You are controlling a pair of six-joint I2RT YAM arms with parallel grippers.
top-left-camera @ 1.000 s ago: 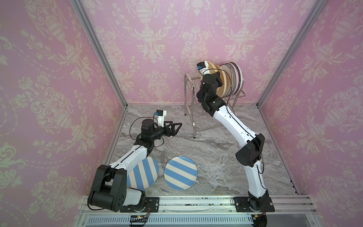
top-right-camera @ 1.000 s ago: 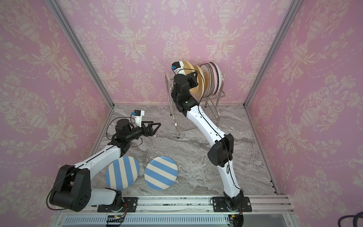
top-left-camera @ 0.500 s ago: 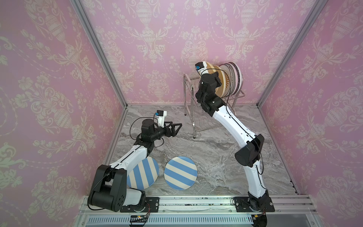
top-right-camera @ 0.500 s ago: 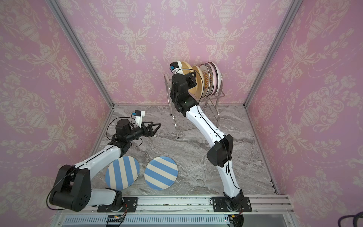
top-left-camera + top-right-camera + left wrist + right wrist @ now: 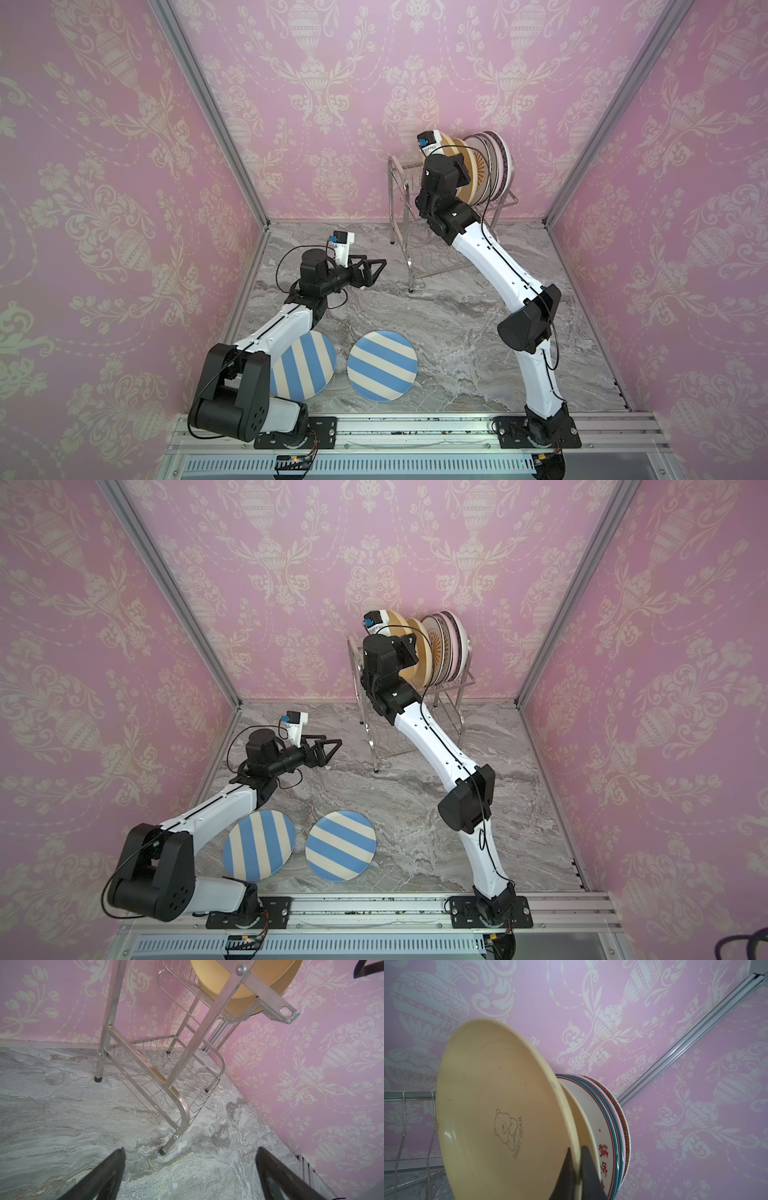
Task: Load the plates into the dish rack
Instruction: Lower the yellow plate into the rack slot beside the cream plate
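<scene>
- Steel wire dish rack (image 5: 406,232) stands at the back of the grey marble bench (image 5: 457,332), close to the pink wall, right of centre in both top views.
- Right gripper (image 5: 576,1148) is raised at the rack's upper tier, jaws clenched on the rim of a beige plate (image 5: 500,1105). One finger is on the plate's face and one is behind it.
- Beige plate is upright on edge with a faint bear print and "SWEET BEAR" lettering on its face. It sits at the left end of the plate row in both top views. Cannot tell if its lower edge sits in a slot.
- Other plates (image 5: 604,1132) stand on edge right behind it in the upper tier, packed close. They include a yellowish one, a white one with red writing and a teal rim line, and a pink edge further back. An orange sunburst shows on one in both top views.
- Left gripper (image 5: 190,1148) hovers low over the bench left of the rack, pointing toward the rack's front leg. Its jaws are spread wide and hold nothing.
- Two blue-and-cream striped plates (image 5: 382,365) lie flat at the front of the bench, just beside each other with a thin gap, well apart from the rack.
- The left striped one is partly covered by the left arm (image 5: 282,328) in both top views.
</scene>
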